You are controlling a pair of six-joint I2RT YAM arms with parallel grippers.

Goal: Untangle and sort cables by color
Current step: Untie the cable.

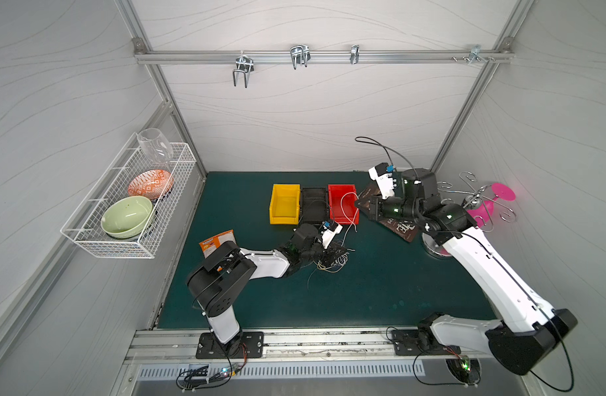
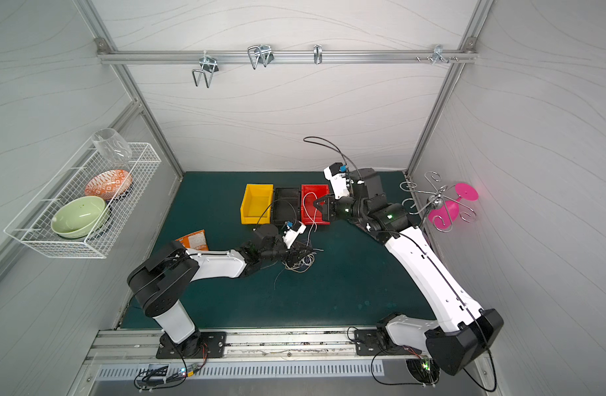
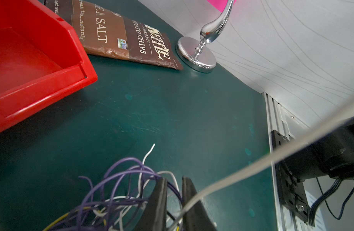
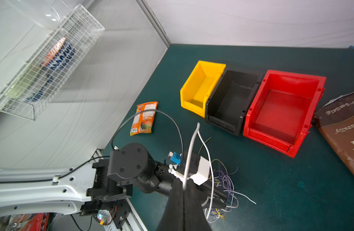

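The cables (image 1: 332, 263) (image 2: 299, 264) lie tangled on the green mat, in purple-blue, white and yellow strands (image 3: 120, 190) (image 4: 222, 180). My left gripper (image 1: 335, 253) (image 2: 303, 252) (image 3: 174, 178) is down in this tangle. Its jaws are drawn close, with purple and white strands crossing the narrow gap. My right gripper (image 1: 358, 203) (image 2: 317, 205) (image 4: 183, 181) hangs above the red bin's (image 1: 342, 187) near right corner. It is shut on one white cable (image 1: 344, 207) (image 4: 190, 152), which loops up and then trails down into the tangle.
A yellow bin (image 1: 286, 187), a black bin (image 1: 314, 190) and the red bin stand in a row at the back. A brown chip bag (image 1: 402, 228) and a chrome stand with a pink glass (image 1: 490, 205) are to the right. An orange snack packet (image 1: 215, 240) lies to the left.
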